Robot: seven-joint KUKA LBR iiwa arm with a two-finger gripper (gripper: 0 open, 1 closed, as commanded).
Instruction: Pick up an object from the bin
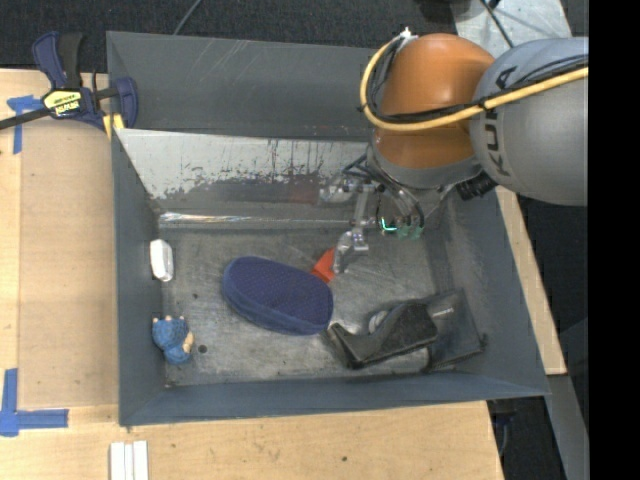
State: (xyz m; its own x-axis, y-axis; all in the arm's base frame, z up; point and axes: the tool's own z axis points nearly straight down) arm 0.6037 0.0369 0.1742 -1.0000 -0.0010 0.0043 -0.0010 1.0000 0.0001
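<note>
My gripper (pixel 350 240) is hovering beside an orange piece (pixel 324 264), partly hidden by the blue oval pouch (pixel 277 295) mid-floor of the scuffed grey bin (pixel 300 400); whether it is gripping, I cannot tell.

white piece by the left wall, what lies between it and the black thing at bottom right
In the camera view, the dark blue oval pad lies between the white piece and the black thing.

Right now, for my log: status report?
Gripper low mid-bin, beside small orange piece. Blue oval pouch close beside it, may crowd the pick.
</note>
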